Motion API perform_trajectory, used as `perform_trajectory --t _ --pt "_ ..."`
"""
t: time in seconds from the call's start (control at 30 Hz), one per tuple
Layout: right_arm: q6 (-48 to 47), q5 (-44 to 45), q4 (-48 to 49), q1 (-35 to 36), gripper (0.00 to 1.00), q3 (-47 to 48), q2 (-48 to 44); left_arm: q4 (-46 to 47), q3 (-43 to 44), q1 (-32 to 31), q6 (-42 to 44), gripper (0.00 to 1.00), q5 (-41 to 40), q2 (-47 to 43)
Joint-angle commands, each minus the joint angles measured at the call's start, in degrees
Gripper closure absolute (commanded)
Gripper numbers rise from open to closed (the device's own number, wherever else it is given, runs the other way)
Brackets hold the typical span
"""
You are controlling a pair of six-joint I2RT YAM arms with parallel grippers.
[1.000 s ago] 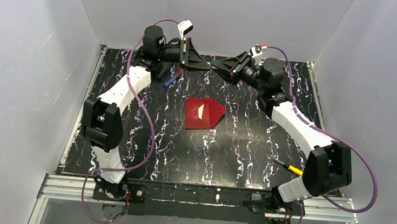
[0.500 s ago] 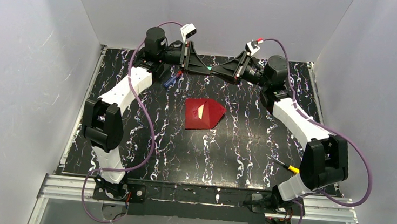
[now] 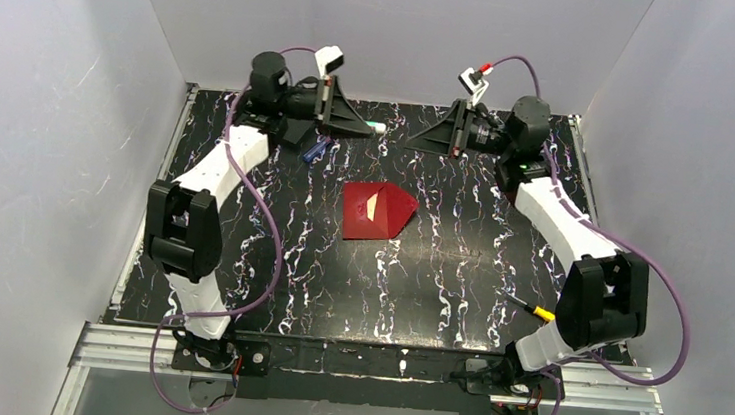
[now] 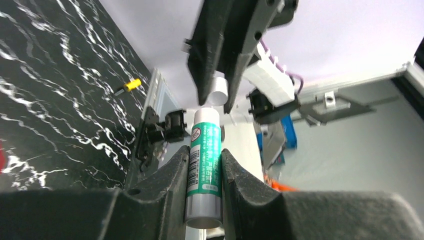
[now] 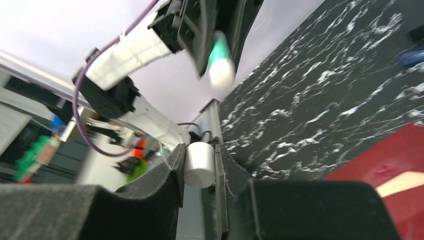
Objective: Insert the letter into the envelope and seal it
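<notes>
Sealing prep, likely: left gripper [image 4: 204, 156] pinches glue stick [image 4: 204, 165], right gripper [image 5: 200, 159] pinches cap [image 5: 198, 171], apart near far edge. Next likely: dab glue on envelope [image 3: 375, 211] mid-bench.

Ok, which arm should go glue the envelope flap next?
Left. The left gripper grips the uncapped glue stick; the right gripper holds only its white cap. The envelope lies between both arms.

Top external high behind the arm bases [image 3: 220, 350], looking down on the whole table [image 3: 438, 274], left wrist view close along its fingers [image 4: 165, 190] toward the right gripper [image 4: 216, 97], right wrist view likewise facing the left gripper [image 5: 218, 62], all three sharing the table
</notes>
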Motion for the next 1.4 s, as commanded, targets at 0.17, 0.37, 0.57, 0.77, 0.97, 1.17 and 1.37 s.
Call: perform_trajectory --t 0.17,0.37,0.57,0.77,0.97,1.17,1.37 --pt "-40.88 4.03 -42.55 -1.97 0.99 11.28 -2.19 1.59 -1.36 5.43 -3.86 1.0 -0.89 -2.52" --pt "-47.27 38.63 -66.31 -1.98 0.99 12.6 1.31 1.68 -5.39 5.43 -2.77 1.0 -3.85 -3.04" --pt "-42.92 58.92 -70.16 -1.72 0.99 0.65 -0.9 0.8 -11.62 5.02 1.04 1.0 -7.17 -5.03" --pt "-44.15 64.14 -70.48 -1.63 0.97 -5.14 3.82 -20.59 -12.26 3.38 19.57 1.0 -16.81 -7.83" --pt "-43.84 65.68 -65.53 -1.54 0.93 -8.0 7.48 -48.49 -6.29 -1.65 39.47 1.0 -27.6 -5.83" --pt "-43.57 68.0 -64.01 -1.39 0.84 -8.51 10.26 -49.11 -9.48 -3.12 39.94 1.0 -29.08 -5.82" --pt "-43.57 69.78 -64.05 -0.93 0.59 -8.72 11.39 -51.88 -9.28 -3.74 41.62 1.0 -30.52 -5.16"
